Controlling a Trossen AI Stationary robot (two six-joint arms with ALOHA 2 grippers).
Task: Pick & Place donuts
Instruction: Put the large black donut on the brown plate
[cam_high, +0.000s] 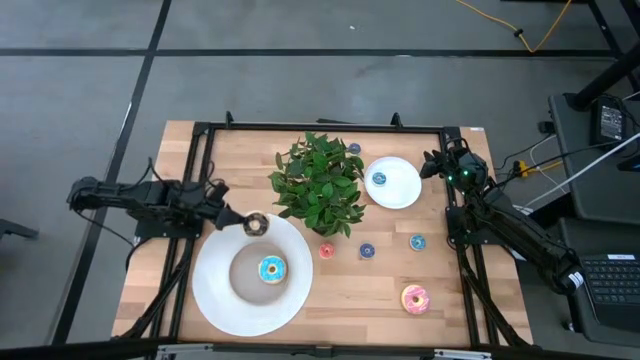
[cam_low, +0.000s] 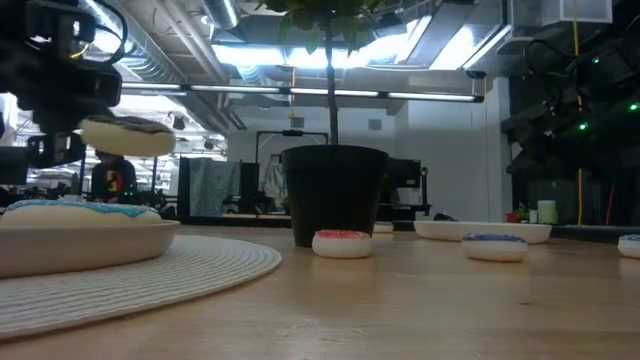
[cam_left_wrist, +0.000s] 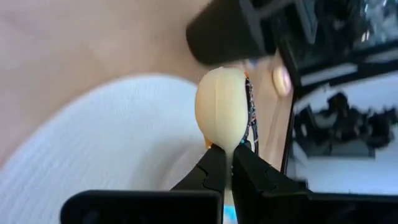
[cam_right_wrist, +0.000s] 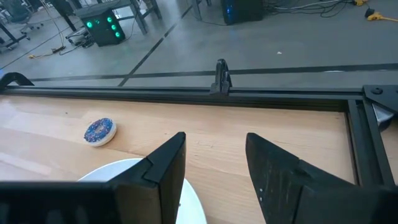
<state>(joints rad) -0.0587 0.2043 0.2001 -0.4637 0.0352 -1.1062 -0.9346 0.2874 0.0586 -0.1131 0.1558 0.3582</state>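
Note:
My left gripper (cam_high: 240, 222) is shut on a chocolate-brown donut (cam_high: 257, 224) over the far rim of the large white plate (cam_high: 215, 300). From table height, that donut (cam_low: 125, 135) hangs above the plate. A light-blue-frosted donut (cam_high: 271, 269) lies flat in the plate's middle. A pink-frosted donut (cam_high: 414, 298) lies on the table near the front right. Tiny red (cam_high: 326, 250), blue (cam_high: 367, 251) and teal (cam_high: 417, 241) donuts lie on the wood. My right gripper (cam_right_wrist: 214, 146) stands open with nothing between its fingers, over the far right of the table by the small white plate (cam_high: 400, 190). My left gripper pinches the chocolate donut's rim (cam_left_wrist: 231, 144) between its two fingers, on the side nearest the arm. The fingers come from the table's left, slanting a little downward. The donut (cam_low: 125, 135) sits about level, frosting up, lifted clear of the plate.
A potted plant (cam_high: 318, 185) stands mid-table, just right of the held donut. The small plate carries a tiny blue donut (cam_high: 379, 179), and another tiny one (cam_right_wrist: 99, 130) lies on the wood beyond it. A dark frame (cam_high: 320, 127) borders the table.

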